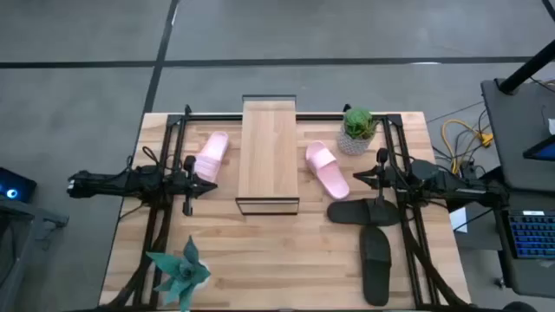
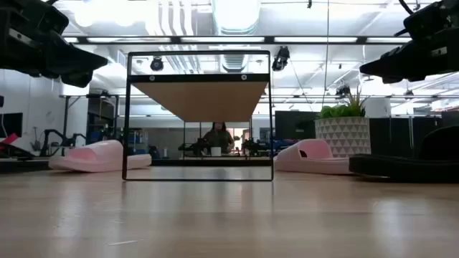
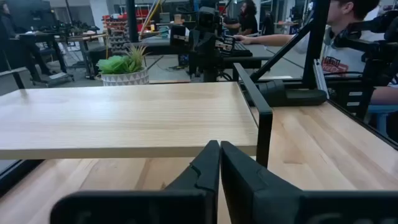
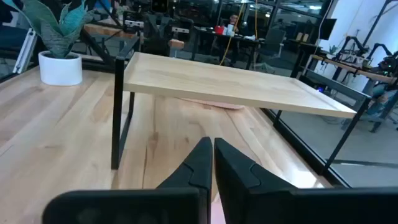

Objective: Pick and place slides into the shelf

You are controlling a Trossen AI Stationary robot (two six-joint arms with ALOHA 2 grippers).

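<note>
Both sets of jaws are pressed together and hold nothing: the left gripper [image 1: 187,184] hovers just left of the shelf [image 1: 268,156], over the near end of one pink slide, and the right gripper [image 1: 378,180] hangs to the shelf's right, above the spot where the other pink slide and a black one nearly meet. Each arm looks parked at its own flank, probably so that either can drop onto the footwear on its side.

Largest of all is the bench [image 1: 260,260], a pale wood top that carries everything. At its middle stands the shelf, a narrow light plank on a thin black frame, open underneath; nothing lies on or beneath it, so by my reading no slide has been placed yet.

The slides come next. The left pink slide [image 1: 211,156] lies just left of the shelf, roughly parallel to it. The right pink slide [image 1: 327,170] sits to the shelf's right, angled away. Two black slides lie farther right and nearer the front edge: one [image 1: 362,211] crosswise, the other [image 1: 375,263] lengthwise below it. All have wide straps and open toes.

Last are two potted plants: one [image 1: 356,130] right of the shelf's far end, another [image 1: 180,273] toward the front left.
</note>
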